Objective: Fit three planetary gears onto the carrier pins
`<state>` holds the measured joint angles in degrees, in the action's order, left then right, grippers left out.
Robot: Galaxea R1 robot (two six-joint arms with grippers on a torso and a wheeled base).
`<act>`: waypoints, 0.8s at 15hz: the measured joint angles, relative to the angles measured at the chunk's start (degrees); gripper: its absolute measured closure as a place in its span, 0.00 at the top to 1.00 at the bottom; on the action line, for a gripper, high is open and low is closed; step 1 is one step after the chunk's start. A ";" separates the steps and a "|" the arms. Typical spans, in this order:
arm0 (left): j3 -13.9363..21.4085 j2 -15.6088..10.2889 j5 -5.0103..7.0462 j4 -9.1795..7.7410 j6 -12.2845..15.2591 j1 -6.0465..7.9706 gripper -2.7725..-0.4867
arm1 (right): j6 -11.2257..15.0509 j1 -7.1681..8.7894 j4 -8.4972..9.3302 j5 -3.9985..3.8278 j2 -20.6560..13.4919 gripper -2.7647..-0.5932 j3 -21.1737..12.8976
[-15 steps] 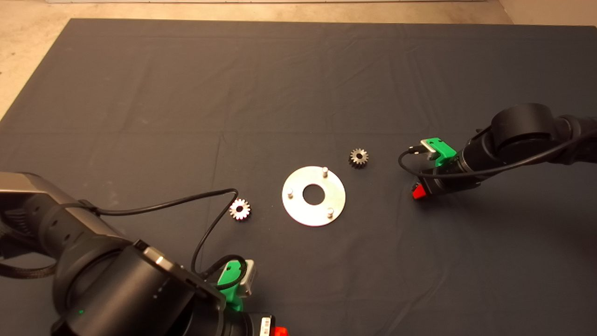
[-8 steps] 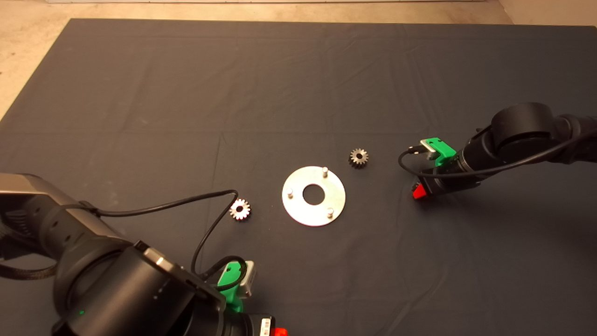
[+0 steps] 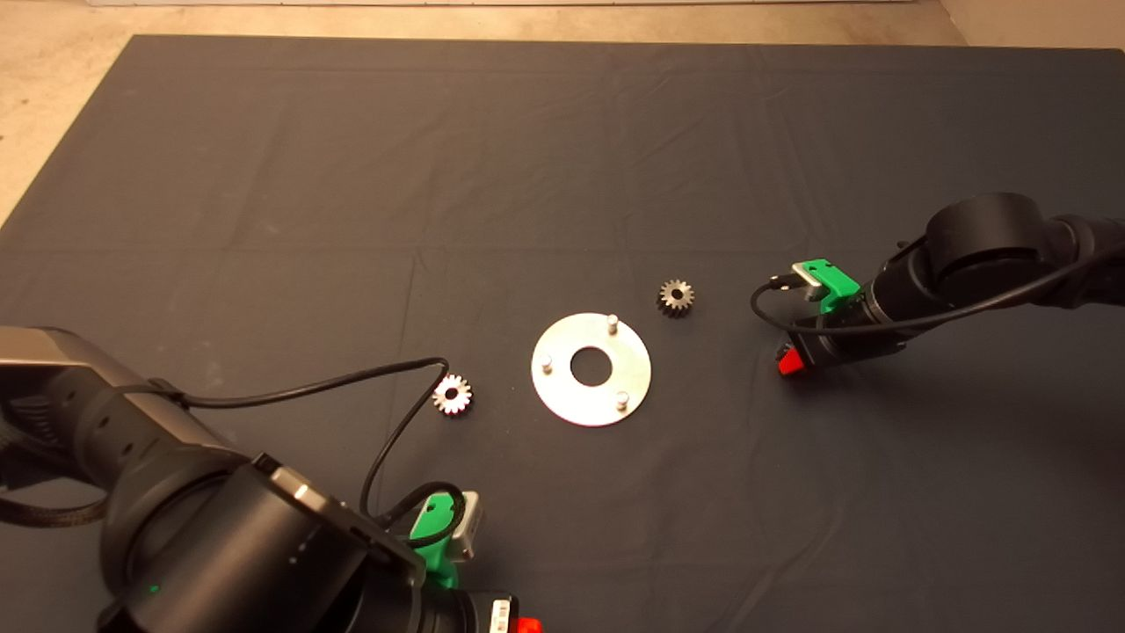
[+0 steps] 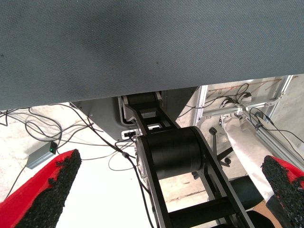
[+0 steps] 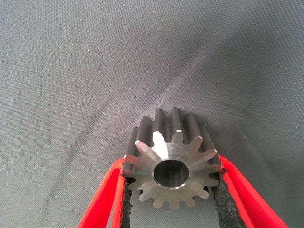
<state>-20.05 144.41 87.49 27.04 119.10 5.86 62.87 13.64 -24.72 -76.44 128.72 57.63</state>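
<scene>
Steel planetary gear (image 5: 172,164) sits clamped between right tool's (image 5: 172,190) pads; left tool (image 4: 161,190) gapes apart.

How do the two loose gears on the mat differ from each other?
The gear left of the disc looks bright silver; the gear beyond the disc's far right edge looks darker grey. The left one lies nearer the left gripper, the other nearer the right gripper, which is shut on a third gear. Both lie flat, off the carrier pins.
</scene>
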 joint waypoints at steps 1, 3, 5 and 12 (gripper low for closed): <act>0.00 0.02 -0.01 0.00 0.00 0.00 1.00 | 0.00 0.02 -0.02 -0.05 0.00 0.18 -0.22; 0.00 0.02 -0.01 0.00 0.00 0.00 1.00 | -0.02 0.09 -0.02 -0.05 0.00 0.16 -0.67; 0.00 0.02 0.00 0.01 0.00 0.00 1.00 | -0.02 0.55 -0.03 -0.20 -0.06 0.16 -1.85; 0.00 0.06 -0.01 0.05 -0.01 0.00 1.00 | -0.49 5.18 2.66 -0.63 1.54 0.16 -7.44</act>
<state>-20.05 144.47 87.48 27.09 119.09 5.86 62.38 18.82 -22.06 -77.07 130.26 50.20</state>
